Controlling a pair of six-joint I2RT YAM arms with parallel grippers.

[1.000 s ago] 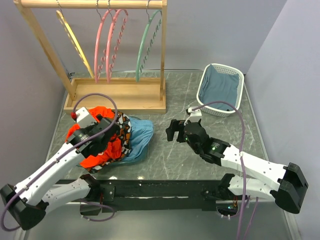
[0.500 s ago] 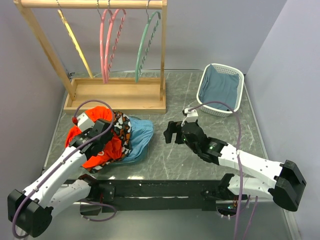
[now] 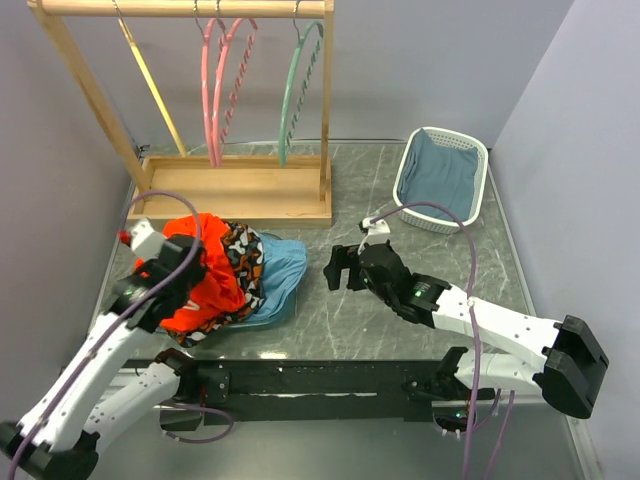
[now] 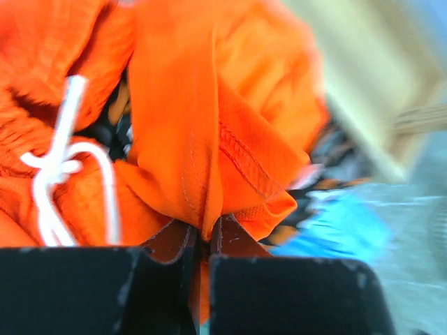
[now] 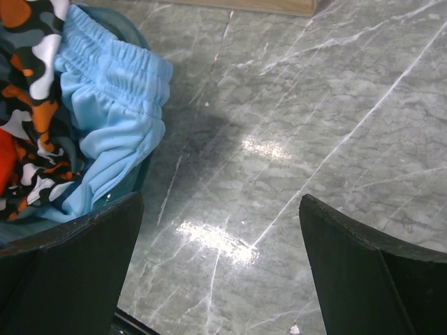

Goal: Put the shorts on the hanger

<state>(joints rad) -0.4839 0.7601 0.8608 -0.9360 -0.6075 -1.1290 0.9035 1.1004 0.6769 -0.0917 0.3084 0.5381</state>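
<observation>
Orange shorts [image 4: 209,139] are pinched between the left fingers [image 4: 293,293], probably for lifting to the green hanger [image 3: 287,110] beyond the shorts; the right fingers [image 5: 63,272] hover spread, right of the shorts.

White arm links [image 3: 505,325], black joints [image 3: 575,365] and jaws, purple cables [image 3: 432,206], green lights [image 3: 418,291].

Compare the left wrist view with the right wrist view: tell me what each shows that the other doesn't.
Left wrist only: the left gripper shut on a fold of the shorts, their white drawstring knotted alongside. Right wrist only: the right gripper, open and holding nothing, over the table with its marble veining sharp. Both: the blue garment and the patterned garment beside it, though blurred in the left wrist view.
</observation>
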